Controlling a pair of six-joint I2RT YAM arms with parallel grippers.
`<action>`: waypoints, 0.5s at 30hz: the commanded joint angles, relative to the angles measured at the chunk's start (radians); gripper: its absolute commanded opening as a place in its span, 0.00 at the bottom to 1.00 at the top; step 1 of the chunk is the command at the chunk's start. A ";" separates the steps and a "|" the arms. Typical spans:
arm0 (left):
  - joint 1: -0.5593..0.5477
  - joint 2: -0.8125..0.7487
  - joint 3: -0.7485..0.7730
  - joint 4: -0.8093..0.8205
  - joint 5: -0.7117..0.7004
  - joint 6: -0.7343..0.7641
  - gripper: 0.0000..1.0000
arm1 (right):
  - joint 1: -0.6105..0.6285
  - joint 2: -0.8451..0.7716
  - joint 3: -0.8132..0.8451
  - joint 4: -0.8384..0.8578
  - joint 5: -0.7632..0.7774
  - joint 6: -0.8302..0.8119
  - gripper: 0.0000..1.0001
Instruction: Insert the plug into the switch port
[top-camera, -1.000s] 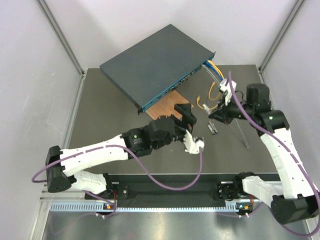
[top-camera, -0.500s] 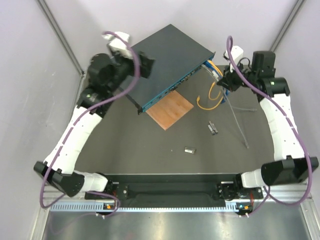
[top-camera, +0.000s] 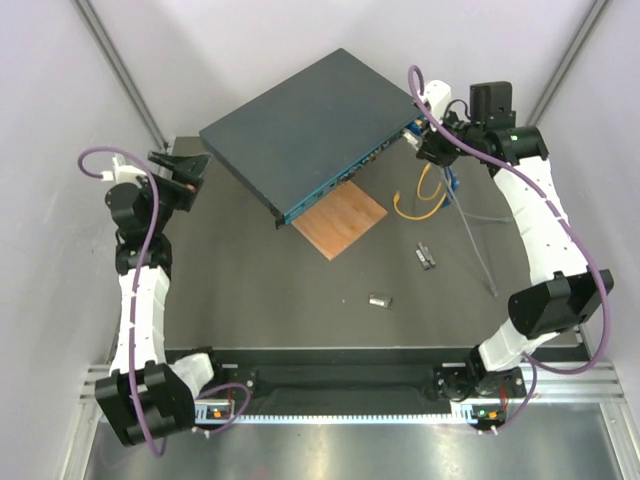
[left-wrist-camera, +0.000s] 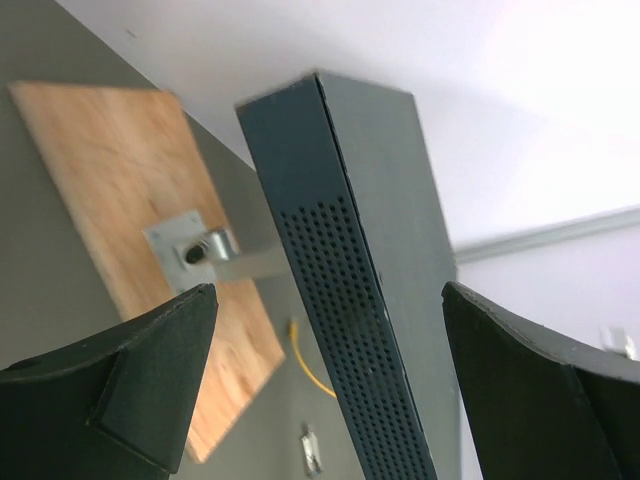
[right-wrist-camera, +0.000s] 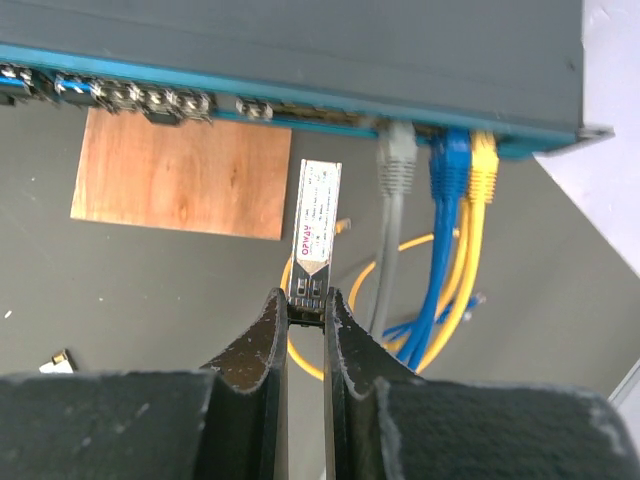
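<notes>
R gripper (right-wrist-camera: 305, 300) clamps plug (right-wrist-camera: 315, 225), pointing at switch (right-wrist-camera: 300, 40) front.
Plug tip just short of teal face, left of grey cable (right-wrist-camera: 392, 200); switch at worktop (top-camera: 250, 290) rear. L gripper (top-camera: 183, 170) wide open, empty, near switch's left end.

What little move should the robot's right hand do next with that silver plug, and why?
Probably push the plug gently forward into the switch. The right hand pinches its rear end, its tip points at the teal port row just left of the grey cable, and a small gap lies between them.
</notes>
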 joint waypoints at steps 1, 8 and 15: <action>0.000 0.003 -0.069 0.247 0.118 -0.116 0.99 | 0.032 0.038 0.092 -0.062 0.024 -0.052 0.00; -0.031 0.106 -0.112 0.470 0.218 -0.197 0.99 | 0.072 0.134 0.188 -0.165 0.047 -0.084 0.00; -0.096 0.155 -0.092 0.516 0.210 -0.197 0.92 | 0.090 0.151 0.198 -0.173 0.083 -0.068 0.00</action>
